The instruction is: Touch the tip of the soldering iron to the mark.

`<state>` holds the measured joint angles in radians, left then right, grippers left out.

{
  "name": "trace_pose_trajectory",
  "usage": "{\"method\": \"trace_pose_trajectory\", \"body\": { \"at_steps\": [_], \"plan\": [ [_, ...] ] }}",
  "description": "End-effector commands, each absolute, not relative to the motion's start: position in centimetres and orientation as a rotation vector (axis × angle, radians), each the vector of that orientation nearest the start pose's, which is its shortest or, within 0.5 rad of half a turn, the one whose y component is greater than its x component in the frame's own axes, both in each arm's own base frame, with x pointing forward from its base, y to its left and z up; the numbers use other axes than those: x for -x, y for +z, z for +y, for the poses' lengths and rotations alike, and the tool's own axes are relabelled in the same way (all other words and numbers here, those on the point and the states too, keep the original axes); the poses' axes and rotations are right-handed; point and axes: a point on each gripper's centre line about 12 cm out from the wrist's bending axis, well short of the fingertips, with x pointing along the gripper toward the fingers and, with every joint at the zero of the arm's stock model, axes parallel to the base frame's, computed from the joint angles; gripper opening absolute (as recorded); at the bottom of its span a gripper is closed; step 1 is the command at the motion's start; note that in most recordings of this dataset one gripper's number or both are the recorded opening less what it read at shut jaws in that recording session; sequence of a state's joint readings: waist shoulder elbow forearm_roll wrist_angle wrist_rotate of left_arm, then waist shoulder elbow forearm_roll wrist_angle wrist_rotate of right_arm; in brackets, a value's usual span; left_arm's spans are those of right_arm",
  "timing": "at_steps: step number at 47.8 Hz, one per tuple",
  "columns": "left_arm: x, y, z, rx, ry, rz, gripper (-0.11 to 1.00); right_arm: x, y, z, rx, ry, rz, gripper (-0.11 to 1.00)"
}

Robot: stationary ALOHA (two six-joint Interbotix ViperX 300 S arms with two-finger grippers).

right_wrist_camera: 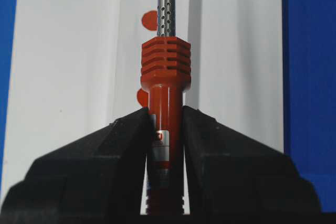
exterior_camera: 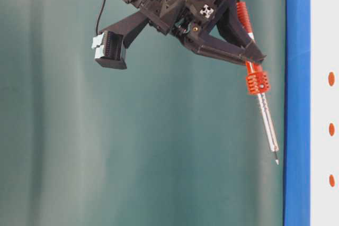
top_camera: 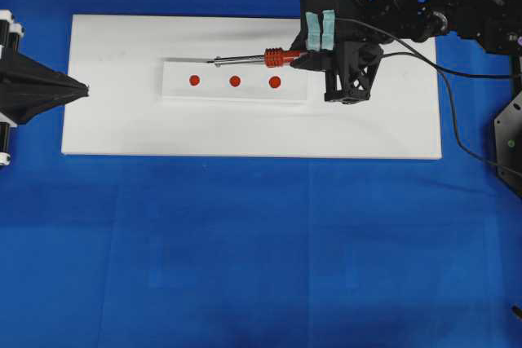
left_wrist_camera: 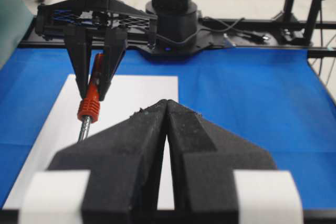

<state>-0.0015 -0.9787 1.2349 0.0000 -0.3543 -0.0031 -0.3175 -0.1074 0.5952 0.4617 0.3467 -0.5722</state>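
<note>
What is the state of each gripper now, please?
Left gripper: closed, holding nothing.
Right gripper: closed on the soldering iron handle.

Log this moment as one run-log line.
right gripper: shut on soldering iron | tip: above the strip, off the mark | left gripper: shut, idle

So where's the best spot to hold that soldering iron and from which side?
Grip the soldering iron on its orange-red handle, behind the ribbed collar, coming from the cord end, as the right gripper does now. The handle is thick enough to clamp, and that leaves the thin metal shaft and tip free to reach the red dots.
</note>
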Motion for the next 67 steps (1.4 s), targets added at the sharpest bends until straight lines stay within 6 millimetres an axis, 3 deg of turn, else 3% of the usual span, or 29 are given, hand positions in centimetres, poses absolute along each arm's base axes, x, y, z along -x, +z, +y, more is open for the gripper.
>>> {"method": "trace_pose_trajectory", "body": {
  "at_steps": [1, 46, 67],
  "plan": [
    [-19.4, 28.4, -0.1, 0.002, -0.004, -0.114, 0.00, -36.3, 22.8, -10.3, -0.046, -0.114, 0.733, 0.06],
    [-19.4, 28.4, -0.1, 0.002, -0.004, -0.118, 0.00, -36.6, 22.7, -10.2, -0.041, -0.112, 0.730, 0.06],
    [-19.4, 28.4, -0.1, 0.002, -0.004, -0.118, 0.00, -39.3, 18.7, -10.2, -0.050, -0.095, 0.807, 0.06]
  ]
}}
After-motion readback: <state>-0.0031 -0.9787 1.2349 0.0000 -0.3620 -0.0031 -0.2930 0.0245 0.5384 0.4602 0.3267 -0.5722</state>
